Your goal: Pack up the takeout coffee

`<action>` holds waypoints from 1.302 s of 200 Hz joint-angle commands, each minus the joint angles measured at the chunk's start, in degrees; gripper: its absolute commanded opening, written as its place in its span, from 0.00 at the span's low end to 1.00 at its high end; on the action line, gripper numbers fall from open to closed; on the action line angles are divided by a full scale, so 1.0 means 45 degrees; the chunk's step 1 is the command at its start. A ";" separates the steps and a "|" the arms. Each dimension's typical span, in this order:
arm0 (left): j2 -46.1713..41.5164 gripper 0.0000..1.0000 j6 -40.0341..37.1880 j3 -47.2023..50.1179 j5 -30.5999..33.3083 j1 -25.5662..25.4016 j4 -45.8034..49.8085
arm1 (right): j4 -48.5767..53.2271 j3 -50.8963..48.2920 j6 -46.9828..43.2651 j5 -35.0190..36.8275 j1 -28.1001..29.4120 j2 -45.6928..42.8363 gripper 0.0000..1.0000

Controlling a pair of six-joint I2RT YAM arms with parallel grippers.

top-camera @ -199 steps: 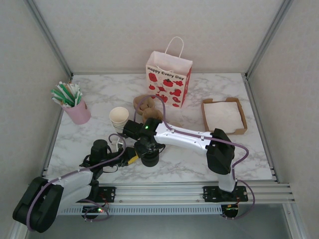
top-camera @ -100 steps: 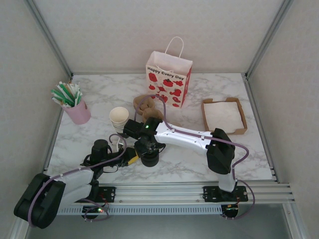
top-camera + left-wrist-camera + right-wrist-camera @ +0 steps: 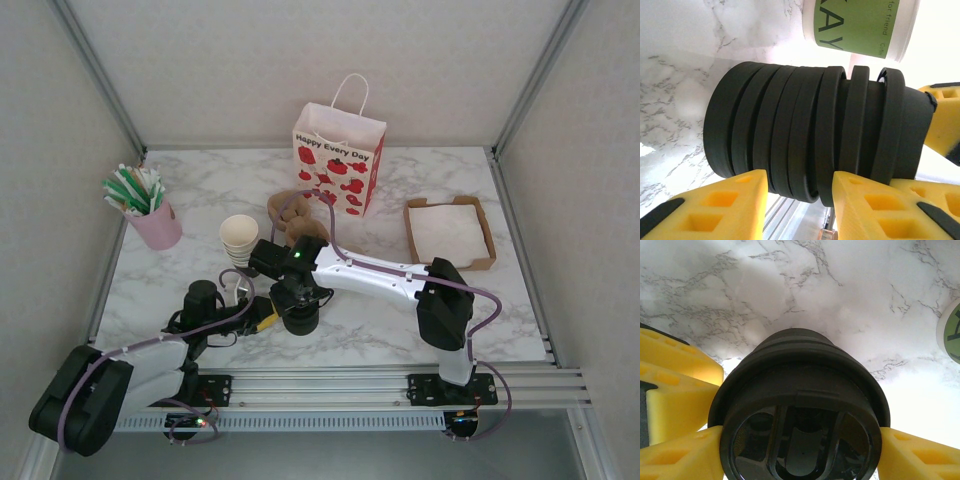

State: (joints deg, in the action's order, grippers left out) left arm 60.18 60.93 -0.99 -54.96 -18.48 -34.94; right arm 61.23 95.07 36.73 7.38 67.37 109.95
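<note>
Left wrist view: the left gripper is part open at the side of a stack of black lids, and the right gripper clamps the stack's top. The green cup stands on the marble table just beyond the stack, clear of both grippers.

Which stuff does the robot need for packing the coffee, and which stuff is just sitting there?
For the job, likely: green paper cup, black lid stack, paper gift bag.
Just lying about: pink cup of straws, cardboard tray, stack of empty cups.
</note>
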 commanded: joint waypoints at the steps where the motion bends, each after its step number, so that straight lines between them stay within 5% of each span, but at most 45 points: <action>1: -0.0297 0.40 0.0104 0.0104 -0.0501 0.0132 -0.0595 | -0.0296 -0.0364 0.0206 -0.0599 -0.0030 -0.0144 0.73; 260: 0.1162 0.43 -0.0445 -0.0228 -0.0477 0.0103 -0.1041 | -0.0416 -0.0342 0.0139 -0.1012 -0.0118 -0.0481 0.73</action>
State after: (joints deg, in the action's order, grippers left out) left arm 65.43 60.25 -1.02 -57.19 -18.15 -39.83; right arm 60.69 94.28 36.73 5.98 66.63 109.25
